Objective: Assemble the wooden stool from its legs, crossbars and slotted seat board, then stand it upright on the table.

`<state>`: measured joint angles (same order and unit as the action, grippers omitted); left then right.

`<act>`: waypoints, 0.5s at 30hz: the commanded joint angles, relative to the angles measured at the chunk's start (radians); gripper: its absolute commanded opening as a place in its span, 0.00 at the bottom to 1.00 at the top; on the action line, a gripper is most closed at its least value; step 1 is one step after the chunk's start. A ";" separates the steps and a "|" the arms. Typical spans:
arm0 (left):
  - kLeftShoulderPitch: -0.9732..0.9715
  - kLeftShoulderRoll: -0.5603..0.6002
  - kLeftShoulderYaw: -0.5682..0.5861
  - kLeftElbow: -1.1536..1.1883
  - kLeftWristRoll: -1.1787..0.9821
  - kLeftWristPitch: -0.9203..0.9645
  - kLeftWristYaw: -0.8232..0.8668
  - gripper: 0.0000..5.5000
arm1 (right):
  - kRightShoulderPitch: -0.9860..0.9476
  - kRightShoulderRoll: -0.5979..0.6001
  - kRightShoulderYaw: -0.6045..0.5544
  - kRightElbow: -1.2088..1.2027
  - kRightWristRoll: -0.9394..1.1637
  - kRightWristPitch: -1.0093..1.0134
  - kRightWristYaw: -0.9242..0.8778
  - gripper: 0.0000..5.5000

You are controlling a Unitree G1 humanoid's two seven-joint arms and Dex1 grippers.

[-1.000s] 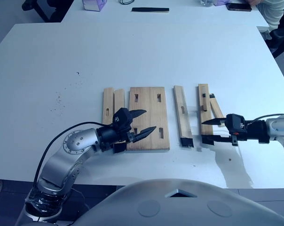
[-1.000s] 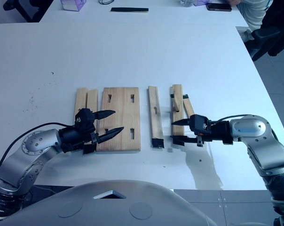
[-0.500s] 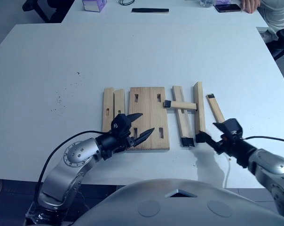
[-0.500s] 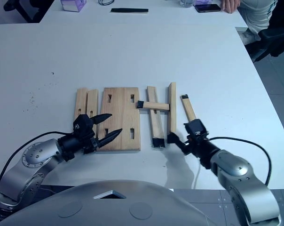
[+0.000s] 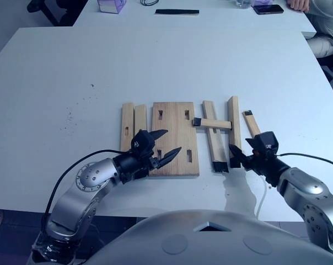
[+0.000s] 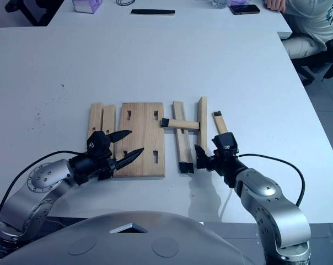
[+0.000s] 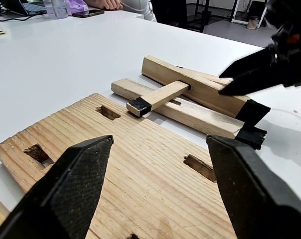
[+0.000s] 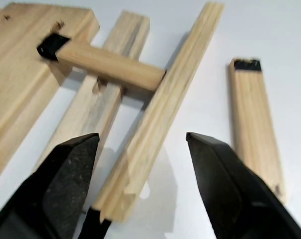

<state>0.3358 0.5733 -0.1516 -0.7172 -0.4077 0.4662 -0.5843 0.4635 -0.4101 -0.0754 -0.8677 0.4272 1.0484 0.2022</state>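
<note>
Illumination is bright, even and diffuse from above, and the white table (image 5: 155, 66) reads as a pale, uniform field. Ahead of the right gripper (image 8: 140, 137) fingers (image 8: 66, 179), the crossbar (image 8: 110, 64) throws a short, soft-edged shadow onto the leg (image 8: 90, 114) beneath it. Beyond the left gripper (image 7: 159, 141) fingers (image 7: 75, 184), the seat board (image 7: 140, 169) slots read dark against evenly lit grain.

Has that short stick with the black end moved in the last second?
Yes. The short stick now lies crosswise, its black end at the edge of the seat board; earlier it sat farther right, away from the board.
</note>
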 commanded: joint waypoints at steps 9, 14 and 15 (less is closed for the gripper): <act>-0.013 0.014 0.016 0.006 -0.003 0.009 -0.011 0.63 | 0.054 0.081 0.015 0.048 -0.028 -0.069 -0.028 0.39; -0.015 0.007 0.015 0.008 0.002 0.007 -0.002 0.63 | 0.043 0.106 -0.013 0.053 -0.008 -0.055 -0.024 0.27; -0.016 0.006 0.014 0.009 0.003 0.007 0.000 0.63 | 0.037 0.113 -0.021 0.055 -0.002 -0.052 -0.024 0.23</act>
<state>0.3268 0.5796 -0.1440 -0.7110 -0.4102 0.4668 -0.5901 0.5148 -0.3143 -0.0800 -0.8161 0.3981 0.9819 0.1775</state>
